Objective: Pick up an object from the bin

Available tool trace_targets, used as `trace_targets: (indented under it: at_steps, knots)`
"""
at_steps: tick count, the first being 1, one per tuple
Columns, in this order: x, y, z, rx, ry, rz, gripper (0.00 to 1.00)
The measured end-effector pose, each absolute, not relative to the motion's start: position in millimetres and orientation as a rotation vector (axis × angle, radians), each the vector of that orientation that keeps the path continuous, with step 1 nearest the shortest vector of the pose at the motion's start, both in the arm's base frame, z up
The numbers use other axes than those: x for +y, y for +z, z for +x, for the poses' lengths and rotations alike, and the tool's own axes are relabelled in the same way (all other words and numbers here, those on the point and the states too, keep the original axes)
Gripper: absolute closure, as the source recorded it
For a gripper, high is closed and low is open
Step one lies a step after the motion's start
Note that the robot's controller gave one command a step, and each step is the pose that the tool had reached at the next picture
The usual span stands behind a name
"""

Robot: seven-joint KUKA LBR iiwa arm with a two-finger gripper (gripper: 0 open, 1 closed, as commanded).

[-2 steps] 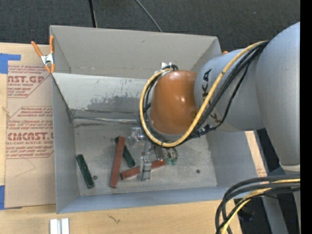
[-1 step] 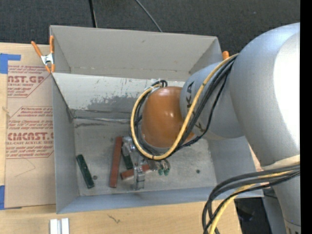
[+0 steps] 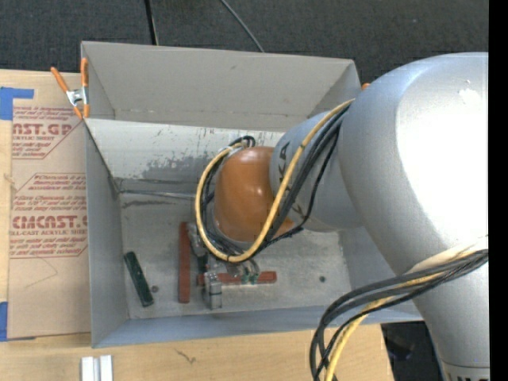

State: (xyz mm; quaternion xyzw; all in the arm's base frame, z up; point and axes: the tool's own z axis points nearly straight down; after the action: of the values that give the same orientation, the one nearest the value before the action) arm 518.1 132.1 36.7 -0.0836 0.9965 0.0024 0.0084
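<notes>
My gripper (image 3: 213,290) is low in the bin near its front wall, below the orange wrist cover. A red-brown stick (image 3: 184,264) lies upright in the view just left of the gripper, touching or nearly touching it. A second red-brown piece (image 3: 252,277) lies crosswise just right of the gripper, partly hidden by it. A dark green marker-like bar (image 3: 137,279) lies farther left on the bin floor, apart from the gripper.
The arm with its orange cover and yellow and black cables hides the bin's middle and right side. The bin's front wall stands close below the gripper. Bare floor shows at the left and at the far right.
</notes>
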Motion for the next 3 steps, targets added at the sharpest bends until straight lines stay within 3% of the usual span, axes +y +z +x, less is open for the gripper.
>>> trace_targets:
  at_steps: [1, 2, 3]
  knots:
    - [132, 37, 518.1, 3.109, 0.011, -0.260, 1.00]
    - [121, 77, 499.5, 3.131, 0.002, -0.255, 1.00]
    - [121, 77, 499.5, 3.131, 0.003, -0.255, 1.00]
